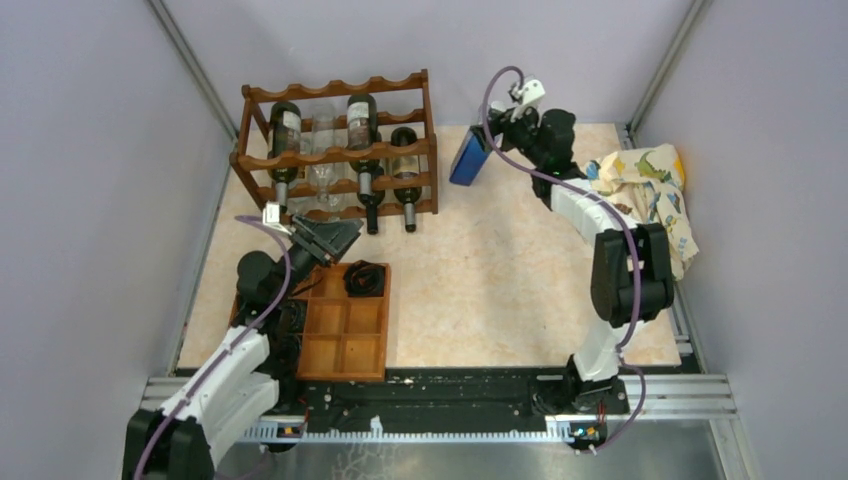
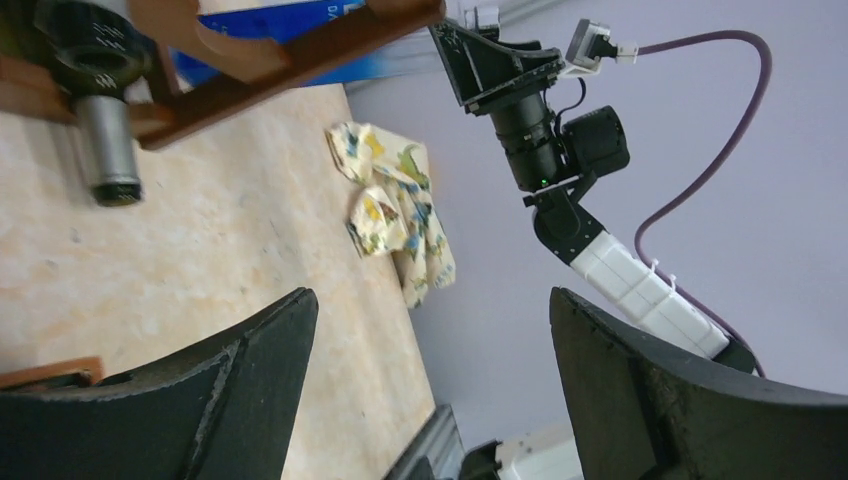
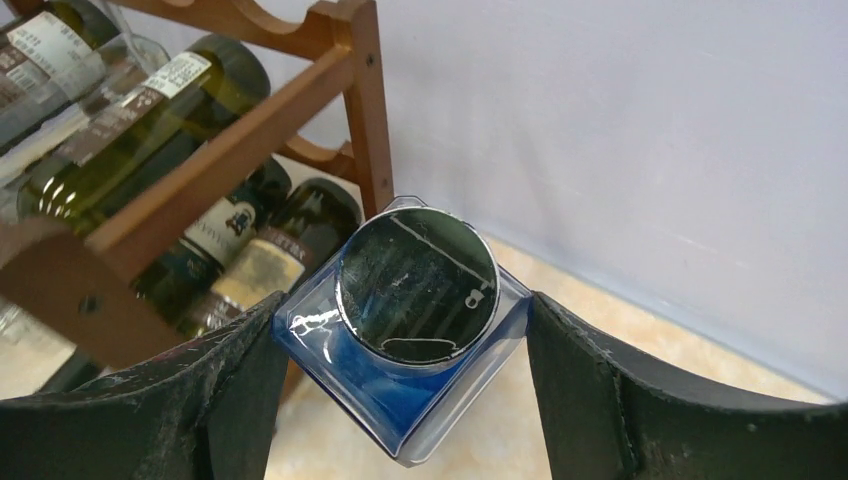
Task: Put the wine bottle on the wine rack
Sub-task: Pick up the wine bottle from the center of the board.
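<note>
Wine bottle (image 1: 468, 158): a clear square container with a blue label, tilted, apparently lifted off the bench (image 1: 480, 290). It is just beside the right end of the wine rack (image 1: 340, 92), not on it.

Top view: the right end effector (image 1: 486, 142) grips the container. The rack stands at the far left of the bench. Other bottles (image 1: 362, 150) lie in its tiers, necks toward the arms. The left end effector (image 1: 325, 238) sits in front of the rack, by the far edge of a wooden compartment tray (image 1: 345, 355). A black coil (image 1: 365, 278) lies in one far compartment. A patterned cloth (image 1: 650, 185) is bunched at the right edge.

Left wrist view: fingers spread wide, nothing between them. A rack rail and one bottle neck show at upper left, with the cloth and right arm beyond.

Right wrist view: both fingers press the sides of the blue container. The bottle's round shiny lid faces the camera. A rack post and labelled bottles are just to the left. The container does not touch the post.
</note>
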